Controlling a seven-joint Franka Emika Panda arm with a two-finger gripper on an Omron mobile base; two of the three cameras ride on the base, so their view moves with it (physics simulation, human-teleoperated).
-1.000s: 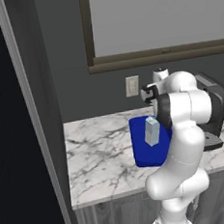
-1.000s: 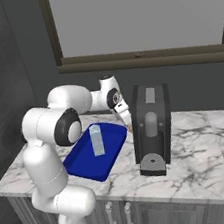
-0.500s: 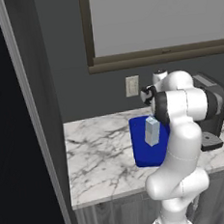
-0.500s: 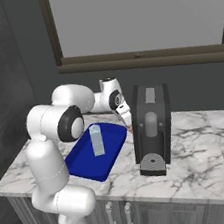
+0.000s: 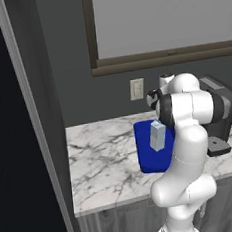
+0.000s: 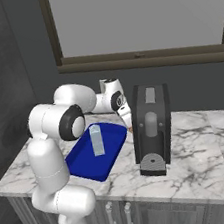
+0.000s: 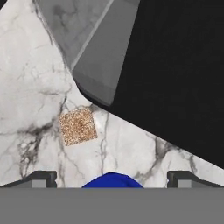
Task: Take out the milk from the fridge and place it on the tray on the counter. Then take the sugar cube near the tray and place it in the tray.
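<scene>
A: How does the gripper [image 7: 112,177] stand?

B: Released, its two dark fingertips [image 7: 41,178] wide apart with nothing between them. It hangs over the marble desk [image 7: 30,87], pointing down at it.

A: And the sugar cube [image 7: 78,126]?

B: Lying flat on the desk ahead of the gripper, nearer the left fingertip, not touched. Just beyond it rises the dark coffee machine [image 6: 151,128], its grey base [image 7: 94,52] close to the cube. A rounded corner of the blue tray [image 7: 112,180] shows between the fingertips.

A: Where is the milk [image 6: 96,140]?

B: Upright inside the tray [image 6: 83,161], on the desk [image 6: 201,157] left of the coffee machine. From the left base view the carton [image 5: 157,135] stands on the tray [image 5: 147,152] beside the white arm [image 5: 188,146].

A: The fridge [image 5: 33,126]?

B: Its dark side stands at the desk's left end.
</scene>
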